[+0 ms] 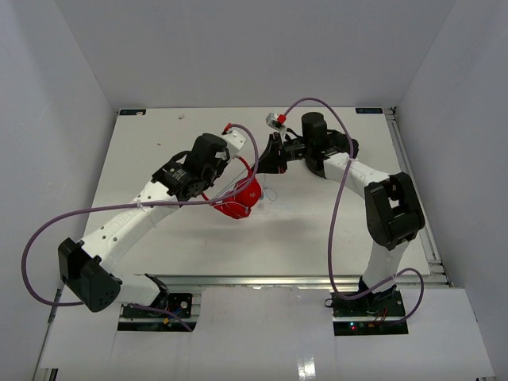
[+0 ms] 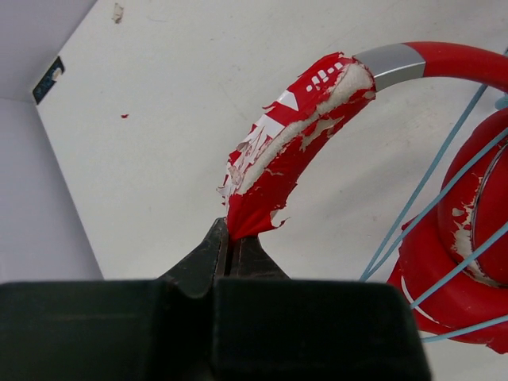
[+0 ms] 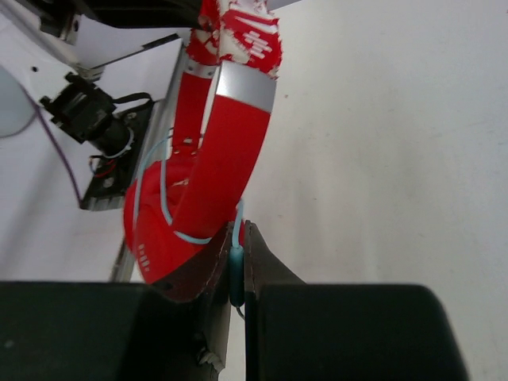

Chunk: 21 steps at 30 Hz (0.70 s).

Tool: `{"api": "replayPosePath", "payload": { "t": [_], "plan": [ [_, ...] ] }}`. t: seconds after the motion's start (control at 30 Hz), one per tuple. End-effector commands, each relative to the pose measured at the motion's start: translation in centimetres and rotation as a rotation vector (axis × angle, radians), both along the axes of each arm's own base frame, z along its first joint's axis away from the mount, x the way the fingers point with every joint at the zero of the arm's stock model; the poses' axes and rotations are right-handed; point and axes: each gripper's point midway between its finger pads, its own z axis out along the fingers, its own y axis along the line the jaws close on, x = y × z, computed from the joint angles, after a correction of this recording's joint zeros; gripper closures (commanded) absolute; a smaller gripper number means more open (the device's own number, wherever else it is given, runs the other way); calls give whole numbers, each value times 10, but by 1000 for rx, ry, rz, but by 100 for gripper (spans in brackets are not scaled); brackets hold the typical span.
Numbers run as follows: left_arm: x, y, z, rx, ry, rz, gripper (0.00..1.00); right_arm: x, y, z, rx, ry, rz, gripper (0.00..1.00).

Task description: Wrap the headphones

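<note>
A: Where are the headphones [image 1: 238,197] sitting?
B: Over the middle of the worktop [image 1: 159,238], between the arms. The left gripper [image 2: 230,242] is pinching the flaking headband [image 2: 294,143] tight, and the right gripper [image 3: 238,242] is clamping the pale blue cable [image 3: 236,284] — strands are crossing an earcup [image 2: 468,262].
</note>
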Motion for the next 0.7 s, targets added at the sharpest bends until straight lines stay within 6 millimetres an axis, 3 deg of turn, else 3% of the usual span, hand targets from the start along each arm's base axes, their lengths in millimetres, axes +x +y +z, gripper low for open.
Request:
{"api": "replayPosePath", "payload": {
  "t": [0.0, 0.2, 0.27, 0.33, 0.47, 0.67],
  "plan": [
    [8, 23, 38, 41, -162, 93, 100, -13, -8, 35, 117, -47, 149, 92],
    [9, 33, 49, 64, -214, 137, 100, -37, -20, 38, 139, 72, 234, 92],
    [10, 36, 51, 64, -227, 153, 100, -37, -21, 52, 172, -26, 258, 92],
    [11, 35, 53, 53, -232, 153, 100, -28, -18, 42, 157, 64, 249, 92],
    [12, 36, 47, 75, -230, 161, 100, -24, -16, 34, 160, 71, 243, 92],
    [18, 28, 39, 79, -218, 144, 100, -25, -17, 47, 166, 59, 246, 90]
  ]
}}
